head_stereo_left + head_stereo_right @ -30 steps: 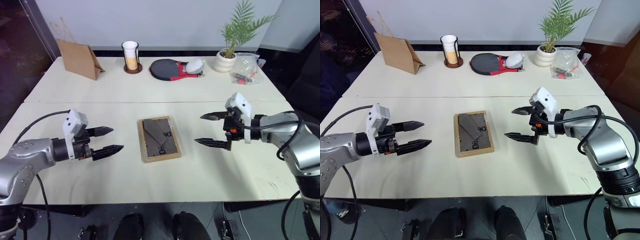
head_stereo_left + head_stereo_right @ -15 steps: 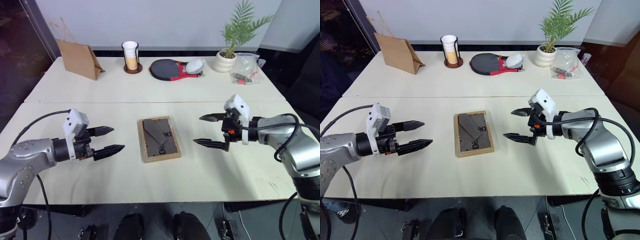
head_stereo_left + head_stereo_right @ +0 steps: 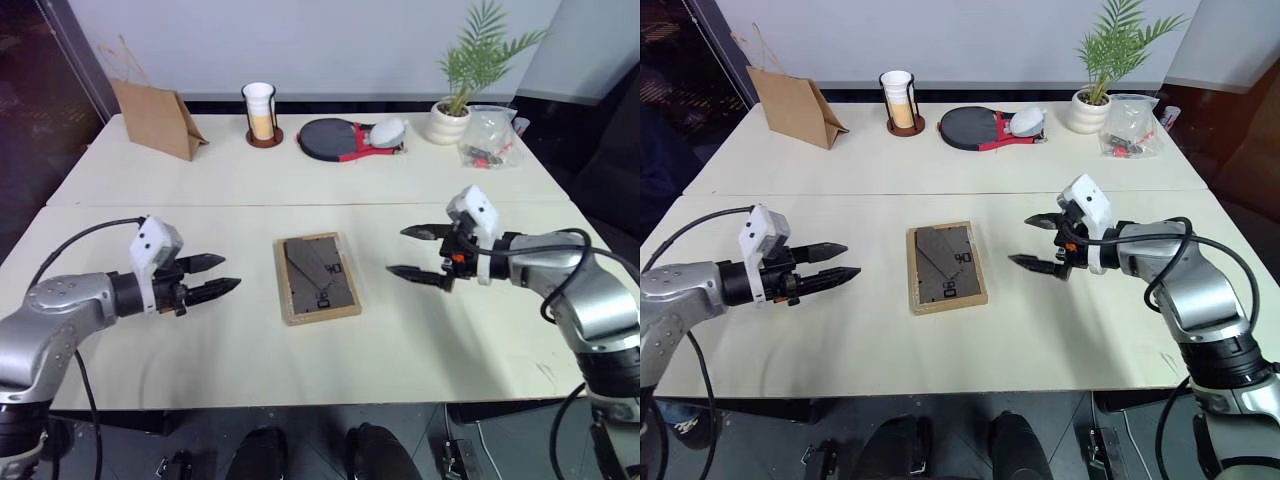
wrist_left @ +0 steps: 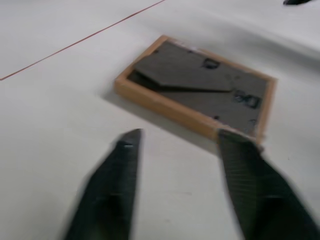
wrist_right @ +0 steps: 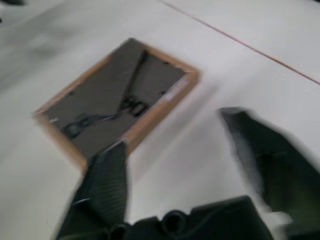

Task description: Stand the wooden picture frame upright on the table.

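Flat on the surface (image 3: 200,360) lies the frame (image 3: 319,277), face down, its dark back and folded easel stand turned up, just on my side of the seam. My left jaws (image 3: 222,277) hover to the frame's left, pointing toward it, with a bare strip of surface between; the two fingers stand a little apart and grasp nothing. My right jaws (image 3: 415,252) hover to the frame's right, also aimed at it and clear of it, fingers parted with a wider gap and nothing in them. From the left wrist, the frame (image 4: 197,92) sits just beyond my fingertips (image 4: 130,142), not touching them. From the right wrist it (image 5: 117,102) lies likewise ahead of the fingers (image 5: 107,182).

Along the far edge stand a paper bag (image 3: 155,117), a cup holder (image 3: 261,113), a paddle (image 3: 335,138), a potted plant (image 3: 460,95) and a plastic bag (image 3: 492,135).
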